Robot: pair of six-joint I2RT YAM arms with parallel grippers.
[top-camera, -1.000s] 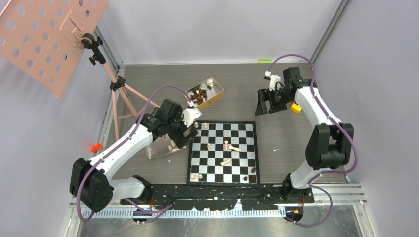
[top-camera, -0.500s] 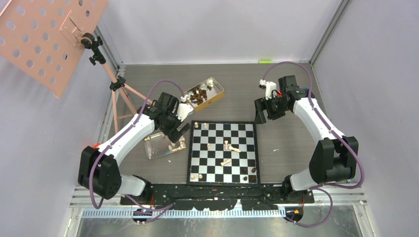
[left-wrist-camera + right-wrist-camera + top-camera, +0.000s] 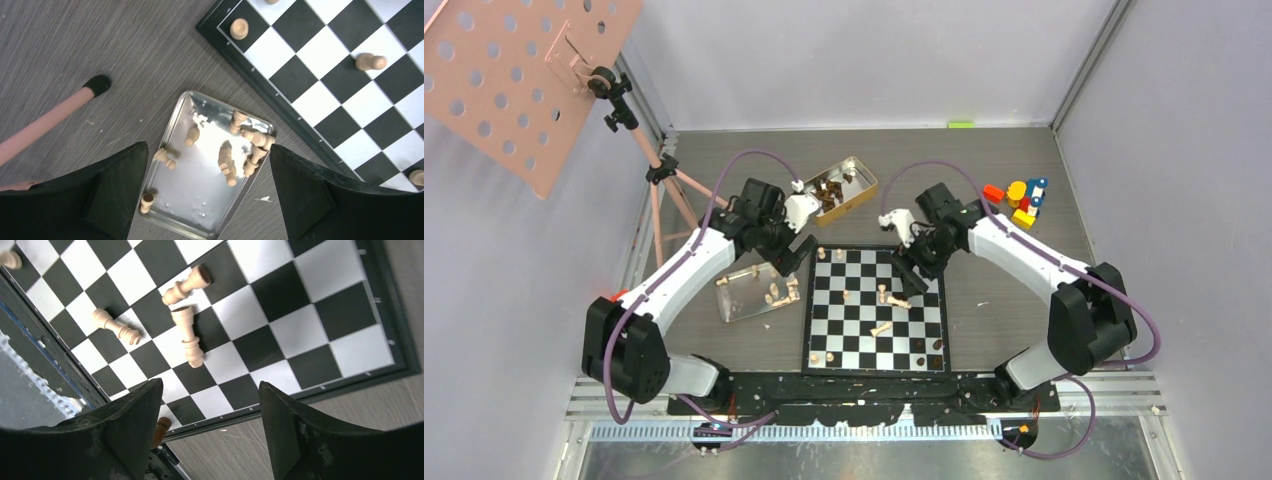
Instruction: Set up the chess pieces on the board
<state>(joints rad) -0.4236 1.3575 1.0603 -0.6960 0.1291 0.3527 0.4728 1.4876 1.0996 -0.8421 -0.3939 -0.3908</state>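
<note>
Left claw [image 3: 207,147] hangs spread wide above a tray [image 3: 200,197] of pale chess pieces [image 3: 227,162]. Right claw [image 3: 210,385], spread and empty, hovers over toppled pieces [image 3: 187,335] on the board [image 3: 295,335]

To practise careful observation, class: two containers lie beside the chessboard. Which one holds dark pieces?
The gold tin beyond the board's far-left corner: its pieces are dark brown; the tray's are pale.

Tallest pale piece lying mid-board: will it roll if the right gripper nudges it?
Likely: the piece lies on its side and looks round-turned, so a sideways push should roll it in an arc. It looks like light wood, and the smooth board may let it skid.
</note>
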